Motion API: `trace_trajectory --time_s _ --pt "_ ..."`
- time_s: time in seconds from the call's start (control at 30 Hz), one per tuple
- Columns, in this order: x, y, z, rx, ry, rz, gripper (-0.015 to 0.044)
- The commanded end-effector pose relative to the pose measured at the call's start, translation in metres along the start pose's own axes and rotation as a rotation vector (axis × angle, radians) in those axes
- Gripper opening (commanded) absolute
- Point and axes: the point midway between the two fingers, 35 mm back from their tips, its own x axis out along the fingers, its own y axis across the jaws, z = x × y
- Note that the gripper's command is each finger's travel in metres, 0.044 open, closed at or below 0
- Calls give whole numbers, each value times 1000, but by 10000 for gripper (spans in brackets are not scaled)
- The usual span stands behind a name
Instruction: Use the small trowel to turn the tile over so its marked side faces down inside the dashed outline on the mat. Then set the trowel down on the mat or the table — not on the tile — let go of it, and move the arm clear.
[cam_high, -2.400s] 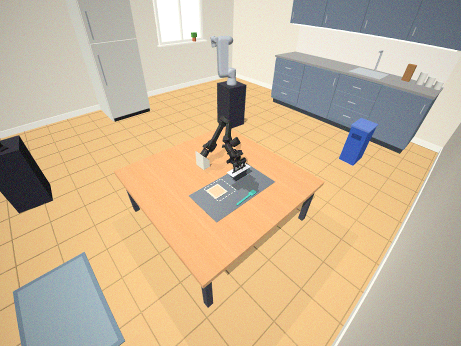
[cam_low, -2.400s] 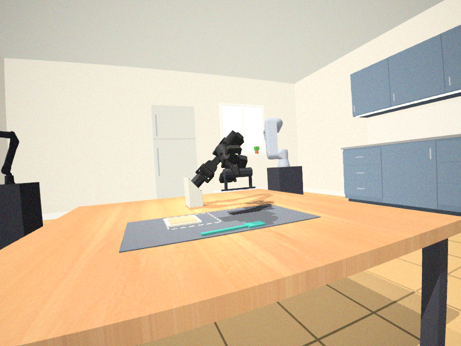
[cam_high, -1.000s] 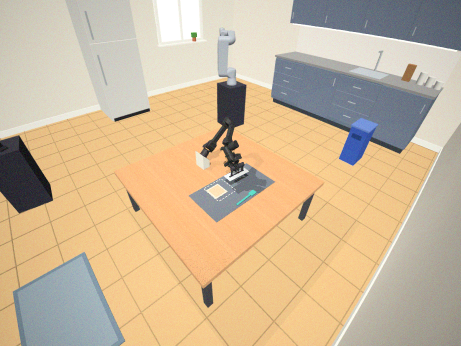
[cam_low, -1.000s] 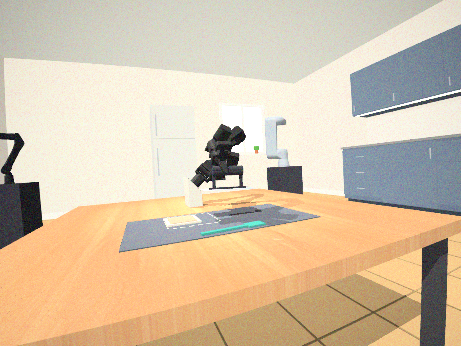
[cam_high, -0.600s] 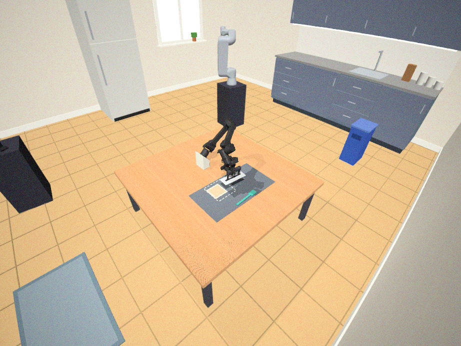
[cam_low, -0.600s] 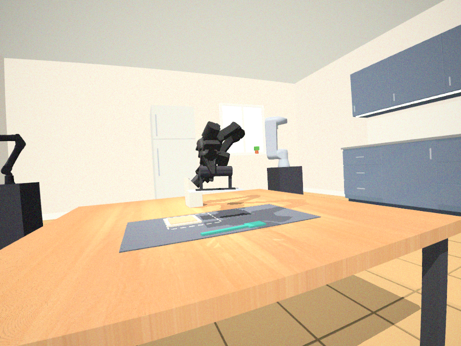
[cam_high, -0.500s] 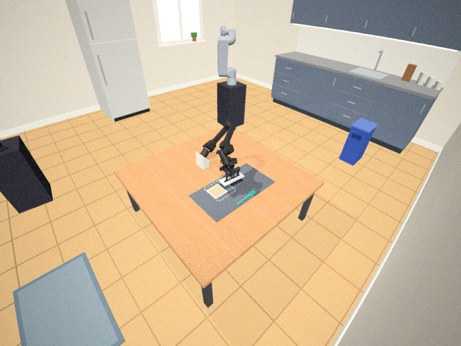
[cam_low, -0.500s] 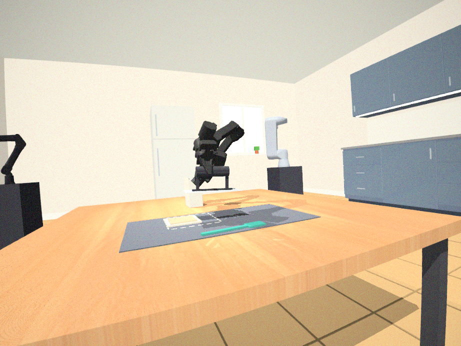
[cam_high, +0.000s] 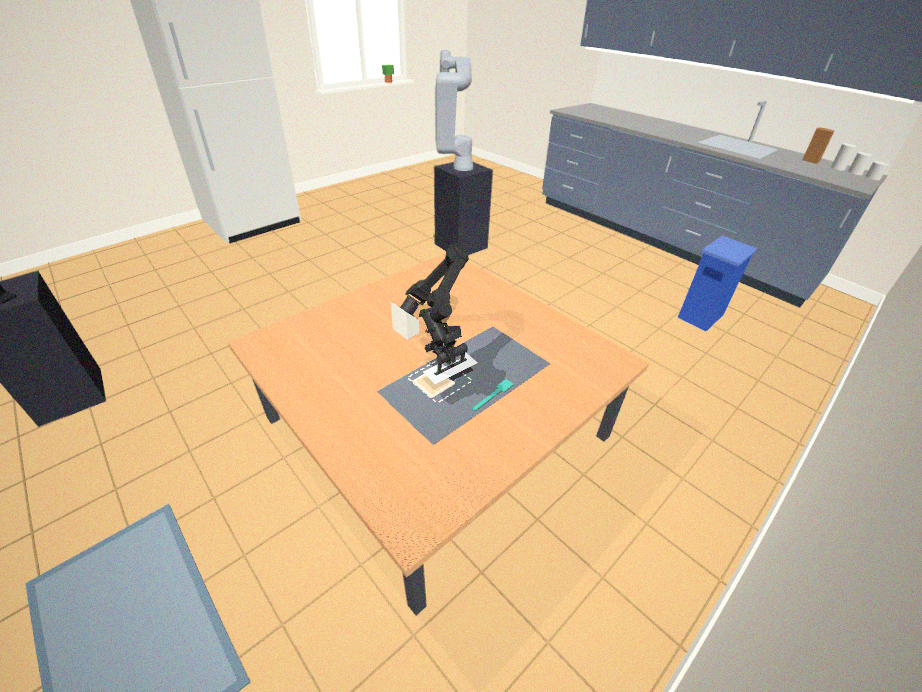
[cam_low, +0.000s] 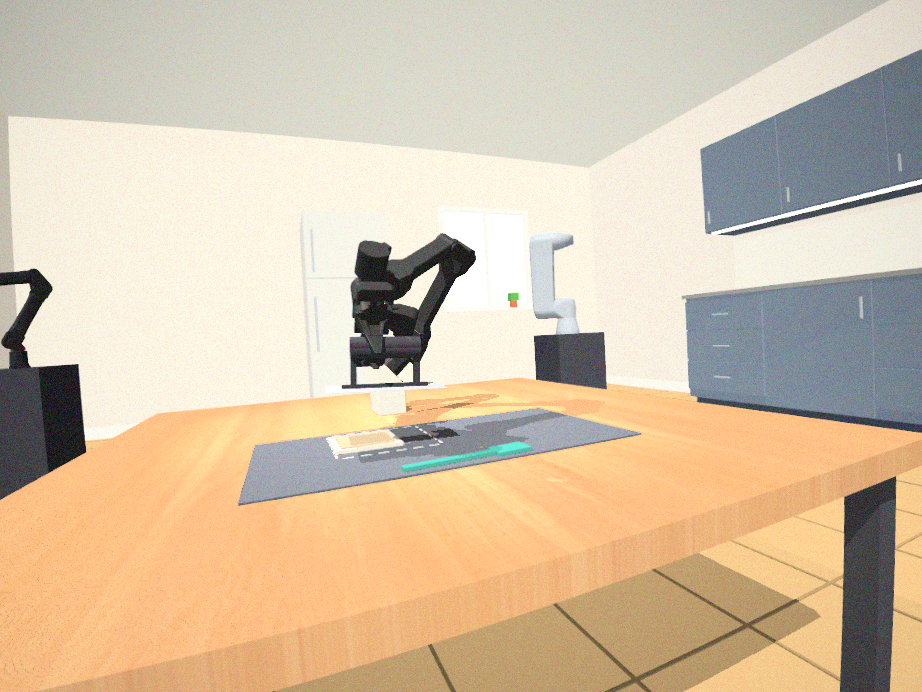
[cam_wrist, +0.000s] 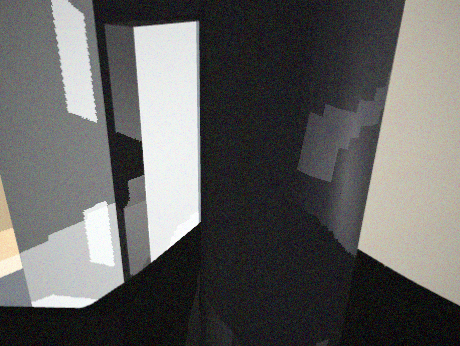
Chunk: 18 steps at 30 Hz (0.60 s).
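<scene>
My gripper is shut on the black handle of the trowel, which has a flat white blade. The blade is roughly level, raised above the mat, and in the top view overlaps the far edge of the tile. The tile is cream with a tan square on its upper face. It lies flat at the left part of the dashed outline. The exterior view shows a gap between blade and tile. Dark and pale surfaces fill the wrist view; the fingertips are unclear there.
A teal spatula-like tool lies on the mat to the right of the tile, towards the front. A white block stands on the table behind the mat, under my arm's base. Other arms stand on dark pedestals away from the table.
</scene>
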Motion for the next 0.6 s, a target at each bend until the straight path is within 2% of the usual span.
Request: trace_trajectory --time_s 0.0,0.57 --pt "2 -2 -22 -9 -3 -10 0" --pt "9 22 -111 -13 -25 -27 0"
